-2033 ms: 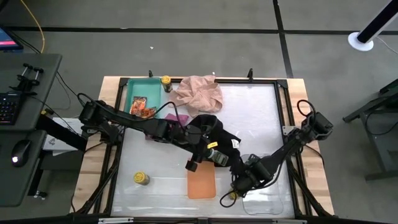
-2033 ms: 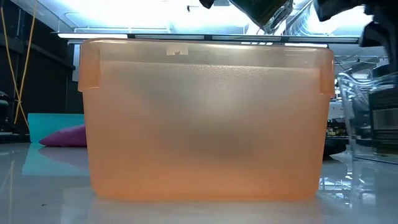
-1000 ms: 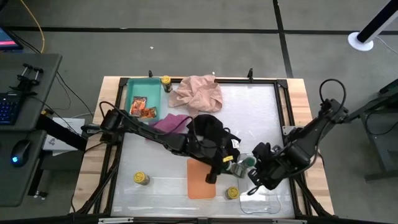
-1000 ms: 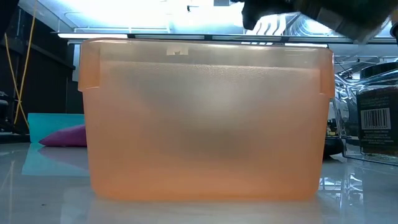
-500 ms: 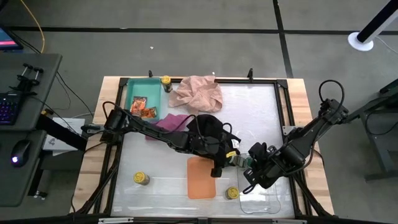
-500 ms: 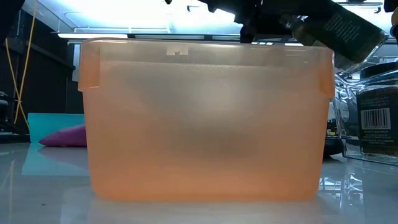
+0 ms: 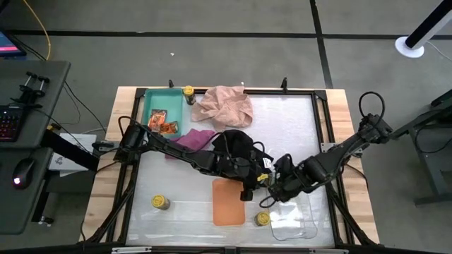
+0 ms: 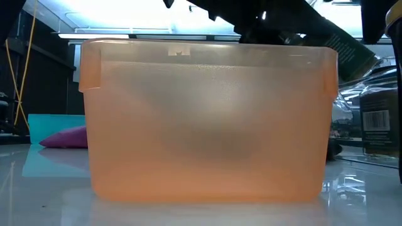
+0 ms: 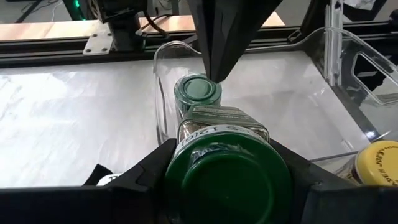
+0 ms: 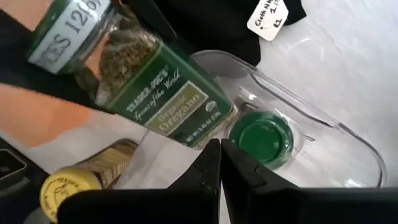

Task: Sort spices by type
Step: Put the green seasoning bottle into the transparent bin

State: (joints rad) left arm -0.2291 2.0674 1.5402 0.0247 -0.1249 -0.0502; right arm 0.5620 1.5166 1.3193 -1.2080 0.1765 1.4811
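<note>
At the near edge of the white table (image 7: 296,120), a small round yellow-lidded spice jar (image 7: 160,202) stands alone on the left. Another yellow-lidded jar (image 7: 263,219) stands just beside the near left corner of the clear plastic tray (image 7: 300,222); the right wrist view shows this jar outside the tray wall.

Between them lies the translucent orange tray (image 7: 228,201). In the low view it fills most of the picture.

Just beyond, the left pincer (image 7: 258,185) pinches a green-lidded glass jar of dried herb (image 9: 227,171) by its lid end, holding it tilted above the clear tray's left end. Below it, inside the clear tray, a second green-lidded jar (image 10: 261,137) stands upright.

The right pincer (image 7: 272,196) hovers just beside the held jar, its fingers (image 10: 214,163) pressed together and gripping nothing.

Farther back lie a black cloth (image 7: 236,144) and a magenta cloth (image 7: 192,138). At the far left, the teal tray (image 7: 150,100) holds orange-red packets (image 7: 162,121). A third yellow-lidded jar (image 7: 188,92) stands by its far right corner, next to a crumpled pink cloth (image 7: 224,104).
</note>
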